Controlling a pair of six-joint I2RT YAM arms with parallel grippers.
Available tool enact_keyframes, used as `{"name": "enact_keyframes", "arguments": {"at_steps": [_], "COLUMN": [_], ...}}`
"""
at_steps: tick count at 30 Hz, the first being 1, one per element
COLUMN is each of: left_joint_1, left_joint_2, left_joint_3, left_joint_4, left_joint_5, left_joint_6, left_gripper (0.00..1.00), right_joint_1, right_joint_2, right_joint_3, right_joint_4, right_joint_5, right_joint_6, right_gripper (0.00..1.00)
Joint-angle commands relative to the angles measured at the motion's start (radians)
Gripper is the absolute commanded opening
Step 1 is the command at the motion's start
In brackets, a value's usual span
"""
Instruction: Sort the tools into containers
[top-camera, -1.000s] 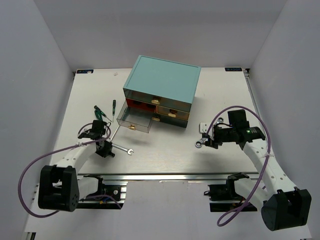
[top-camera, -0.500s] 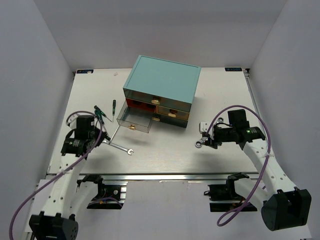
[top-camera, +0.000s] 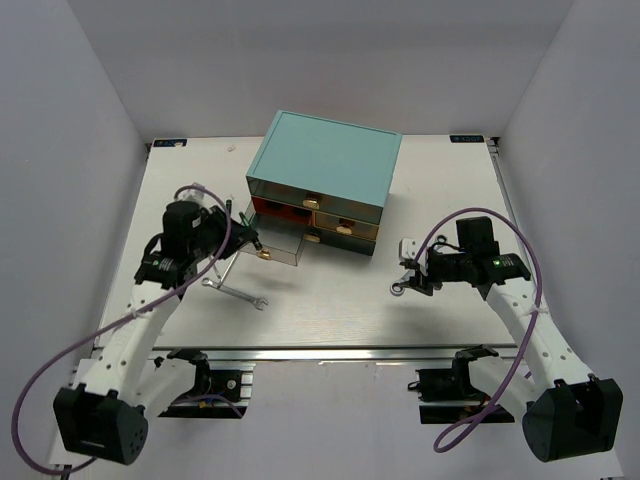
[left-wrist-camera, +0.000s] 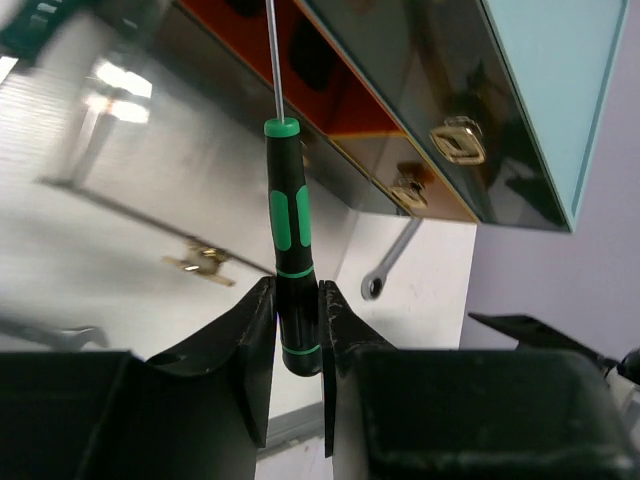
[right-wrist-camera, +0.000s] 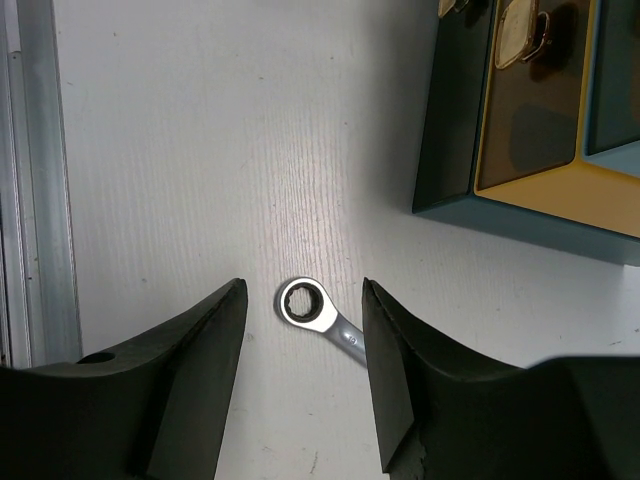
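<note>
My left gripper (top-camera: 247, 236) is shut on a green-and-black-handled screwdriver (left-wrist-camera: 291, 262), shaft pointing away from the wrist. It holds the tool over the open clear drawer (top-camera: 272, 243) of the teal chest (top-camera: 325, 165). My right gripper (right-wrist-camera: 303, 296) is open and hangs low over a silver wrench (right-wrist-camera: 318, 310), with its ring end between the fingers; in the top view the gripper (top-camera: 406, 276) is right of the chest. A second wrench (top-camera: 236, 292) lies on the table by the left arm. Another green-and-black screwdriver is in view in the top view.
The chest's other drawers (top-camera: 345, 222) are pushed in, with gold handles (left-wrist-camera: 455, 140). The open drawer's handle (top-camera: 265, 253) faces the front. The right wrench also shows in the left wrist view (left-wrist-camera: 388, 264). White walls stand on three sides.
My left arm has swung from the front left of the table toward the open drawer, now with the green screwdriver in its jaws. The right gripper has hardly moved.
</note>
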Motion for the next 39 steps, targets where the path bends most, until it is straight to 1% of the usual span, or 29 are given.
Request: {"name": "enact_keyframes", "arguments": {"at_steps": [1,4,8,9,10,12,13,16,18,19,20,21,23,24,25,27,28,29,30,31,32,33,34,35,37,39], "left_joint_1": [-0.086,-0.147,-0.171,-0.171,-0.172,-0.172,-0.172,-0.172,-0.172,-0.172,-0.172,-0.172,-0.172,-0.172,-0.163,-0.119,-0.027,0.025,0.067,0.132,0.156,0.173,0.196,0.220,0.236,0.247], "left_joint_2": [0.087,0.164,0.218,0.226,0.232,0.249,0.252,0.261,0.261,0.258,0.252,0.243,0.199,0.177,0.137,0.106,0.093,0.089,0.089,0.092,0.108,0.118,0.152,0.172,0.223,0.321], "left_joint_3": [0.057,0.072,0.074,0.077,0.081,0.099,0.109,0.145,0.162,0.178,0.187,0.199,0.227,0.230,0.230,0.204,0.187,0.142,0.120,0.100,0.059,0.043,0.031,0.020,0.026,0.053], "left_joint_4": [0.099,0.140,0.185,0.191,0.191,0.191,0.180,0.176,0.170,0.163,0.154,0.142,0.073,0.042,-0.023,-0.091,-0.144,-0.163,-0.172,-0.173,-0.159,-0.144,-0.105,-0.081,-0.007,0.048], "left_joint_5": [0.031,-0.004,-0.049,-0.055,-0.061,-0.083,-0.092,-0.104,-0.103,-0.106,-0.112,-0.139,-0.213,-0.327,-0.381,-0.438,-0.416,-0.391,-0.368,-0.333,-0.315,-0.302,-0.282,-0.273,-0.264,-0.261], "left_joint_6": [0.026,0.007,-0.049,-0.059,-0.073,-0.078,-0.078,-0.078,-0.078,-0.079,-0.078,-0.072,-0.064,-0.060,-0.058,-0.052,-0.046,-0.037,-0.006,0.017,0.041,0.092,0.112,0.146,0.161,0.161], "left_gripper": [0.00,0.00,0.00,0.05,0.21,0.35,0.47,0.53,0.53,0.53,0.44,0.35,0.13,0.00,0.00,0.00,0.03,0.09,0.17,0.30,0.36,0.43,0.53,0.57,0.63,0.63], "right_joint_1": [-0.003,-0.004,-0.003,-0.003,-0.004,-0.003,-0.003,-0.003,-0.003,-0.003,-0.003,-0.003,-0.004,-0.003,-0.003,-0.004,-0.004,-0.003,-0.004,-0.004,-0.004,-0.003,-0.003,-0.003,-0.003,-0.003], "right_joint_2": [-0.024,-0.035,-0.048,-0.050,-0.053,-0.058,-0.061,-0.064,-0.064,-0.062,-0.064,-0.064,-0.068,-0.070,-0.073,-0.078,-0.078,-0.073,-0.073,-0.071,-0.070,-0.070,-0.068,-0.068,-0.064,-0.062], "right_joint_3": [0.022,0.018,0.007,0.001,-0.001,-0.007,-0.008,-0.012,-0.013,-0.015,-0.015,-0.013,-0.008,-0.007,-0.004,0.005,0.010,0.025,0.031,0.036,0.039,0.039,0.038,0.041,0.044,0.047], "right_joint_4": [0.025,0.027,0.028,0.028,0.028,0.030,0.031,0.031,0.033,0.031,0.033,0.031,0.028,0.028,0.034,0.048,0.066,0.072,0.082,0.106,0.125,0.151,0.208,0.230,0.250,0.263], "right_joint_5": [-0.036,-0.032,-0.033,-0.035,-0.033,-0.033,-0.033,-0.033,-0.036,-0.038,-0.039,-0.039,-0.039,-0.041,-0.039,-0.044,-0.058,-0.068,-0.079,-0.097,-0.098,-0.093,-0.072,-0.059,-0.029,-0.018], "right_joint_6": [0.029,0.035,0.040,0.044,0.044,0.044,0.043,0.047,0.049,0.052,0.054,0.054,0.055,0.060,0.070,0.139,0.171,0.234,0.271,0.309,0.346,0.447,0.498,0.573,0.610,0.639], "right_gripper": [0.55,0.55,0.55,0.55,0.55,0.55,0.55,0.55,0.55,0.55,0.55,0.55,0.56,0.55,0.55,0.46,0.40,0.22,0.10,0.02,0.00,0.00,0.22,0.33,0.52,0.54]}}
